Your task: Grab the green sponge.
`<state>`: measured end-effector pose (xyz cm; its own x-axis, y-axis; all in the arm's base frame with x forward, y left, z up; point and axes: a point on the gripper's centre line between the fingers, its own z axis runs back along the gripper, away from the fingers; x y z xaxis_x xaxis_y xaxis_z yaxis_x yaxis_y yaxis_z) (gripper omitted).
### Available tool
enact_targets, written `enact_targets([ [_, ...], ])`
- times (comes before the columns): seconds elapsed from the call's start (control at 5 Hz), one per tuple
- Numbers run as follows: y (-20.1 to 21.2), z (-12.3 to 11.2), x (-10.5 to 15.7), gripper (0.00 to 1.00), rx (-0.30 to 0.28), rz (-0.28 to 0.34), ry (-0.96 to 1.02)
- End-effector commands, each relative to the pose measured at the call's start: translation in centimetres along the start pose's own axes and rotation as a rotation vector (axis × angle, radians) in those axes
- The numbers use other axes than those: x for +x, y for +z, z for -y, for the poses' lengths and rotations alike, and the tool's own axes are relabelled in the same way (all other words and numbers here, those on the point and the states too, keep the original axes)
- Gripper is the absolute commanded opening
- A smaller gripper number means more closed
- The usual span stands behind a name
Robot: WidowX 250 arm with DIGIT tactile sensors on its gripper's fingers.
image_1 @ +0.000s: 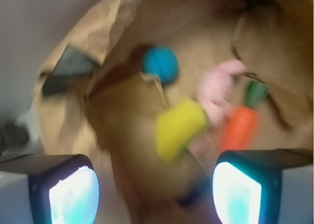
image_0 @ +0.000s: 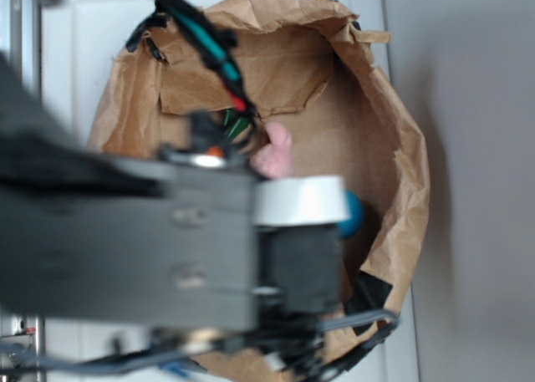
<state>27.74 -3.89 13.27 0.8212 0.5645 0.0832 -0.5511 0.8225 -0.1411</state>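
A crumpled brown paper bag [image_1: 122, 131] lies open, and several toys rest on its inner floor. In the wrist view, a blue ball [image_1: 160, 63] sits toward the back, well apart from the rest. A pink soft toy [image_1: 217, 87] lies right of centre, and just beside it on the right lies an orange carrot [image_1: 239, 126] with a green top [image_1: 256, 93]. A strip of black tape [image_1: 68, 69] marks the bag's rim on the left.

The green sponge [image_1: 177, 128] lies near the middle of the bag floor, tilted, with its yellow foam side showing; its upper right end is touching or nearly touching the pink toy, and the blur does not let me tell which. The carrot lies close on its right.

The gripper [image_1: 154, 189] hangs above the bag mouth with its jaws spread wide and nothing between them. The left pad [image_1: 73, 194] and the right pad [image_1: 238, 192] frame the bottom of the wrist view; the sponge lies ahead of the gap, nearer the right pad.

In the exterior view the arm [image_0: 125, 240] hides most of the bag's inside [image_0: 351, 131]; only the pink toy [image_0: 274, 155], an edge of the blue ball [image_0: 351, 215] and part of the carrot's green top peek out.
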Motion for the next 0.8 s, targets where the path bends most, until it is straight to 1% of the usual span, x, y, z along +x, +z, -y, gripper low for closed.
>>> enact_targets([
  [0.0, -3.2, -1.9, 1.0, 1.0, -0.023, 0.1, 0.052],
  [0.2, -2.8, -2.5, -0.9, 1.0, -0.026, 0.063, 0.001],
  [0.4, -1.9, -3.3, -1.8, 1.0, -0.057, 0.058, -0.035],
  [0.6, -4.2, -3.0, -1.7, 1.0, -0.024, 0.104, -0.03],
])
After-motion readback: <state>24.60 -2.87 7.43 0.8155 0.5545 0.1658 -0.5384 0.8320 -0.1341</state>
